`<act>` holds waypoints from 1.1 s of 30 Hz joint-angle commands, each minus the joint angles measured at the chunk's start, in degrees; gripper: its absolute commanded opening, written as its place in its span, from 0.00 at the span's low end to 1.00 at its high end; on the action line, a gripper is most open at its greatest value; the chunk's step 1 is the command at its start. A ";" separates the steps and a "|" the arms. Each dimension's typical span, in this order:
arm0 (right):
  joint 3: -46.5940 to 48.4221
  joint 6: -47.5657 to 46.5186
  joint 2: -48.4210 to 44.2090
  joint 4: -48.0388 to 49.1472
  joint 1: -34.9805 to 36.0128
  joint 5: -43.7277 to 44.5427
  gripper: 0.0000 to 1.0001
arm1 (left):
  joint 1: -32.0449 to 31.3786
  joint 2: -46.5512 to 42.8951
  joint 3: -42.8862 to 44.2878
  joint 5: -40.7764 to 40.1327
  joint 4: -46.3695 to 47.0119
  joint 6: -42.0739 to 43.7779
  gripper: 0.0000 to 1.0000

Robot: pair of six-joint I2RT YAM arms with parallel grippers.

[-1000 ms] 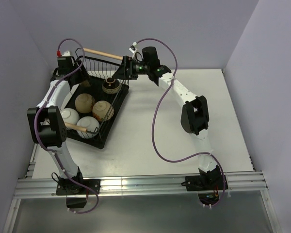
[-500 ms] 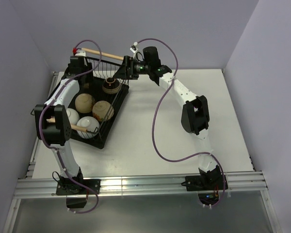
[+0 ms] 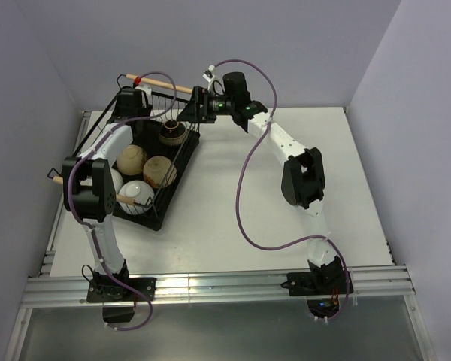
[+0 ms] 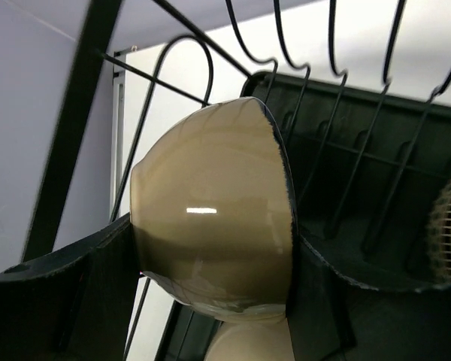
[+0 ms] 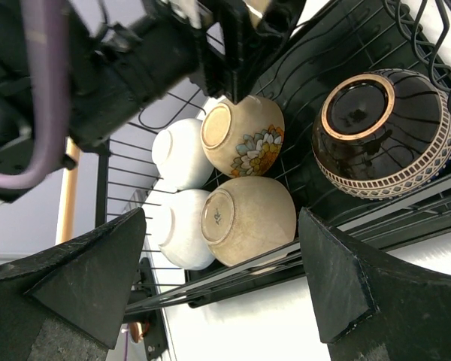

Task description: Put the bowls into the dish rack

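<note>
Lilac-grey walls are seen around a white table (image 3: 301,188), on whose far left part the dish rack (image 3: 156,216) is set at a slant. Over the rack's far left corner the left gripper (image 3: 132,105) is held with its jaws partly apart and pressed against both sides of a tan bowl (image 4: 210,226), which is turned on its side just in front of the rack's wires. Five bowls are lodged upside down in the rack: two white bowls (image 5: 182,150), a flowered beige bowl (image 5: 244,135), a plain beige bowl (image 5: 248,218) and a black patterned bowl (image 5: 379,131). At the rack's far right corner the right gripper (image 5: 222,216) is spread wide, with nothing between its jaws. Since a second ago the left gripper has been turned almost in place, while the right gripper has not been shifted.
</note>
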 commanded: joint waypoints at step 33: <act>-0.29 -1.57 -3.11 0.83 -1.23 -1.15 0.89 | -1.74 3.80 10.37 9.66 -11.56 1.98 0.99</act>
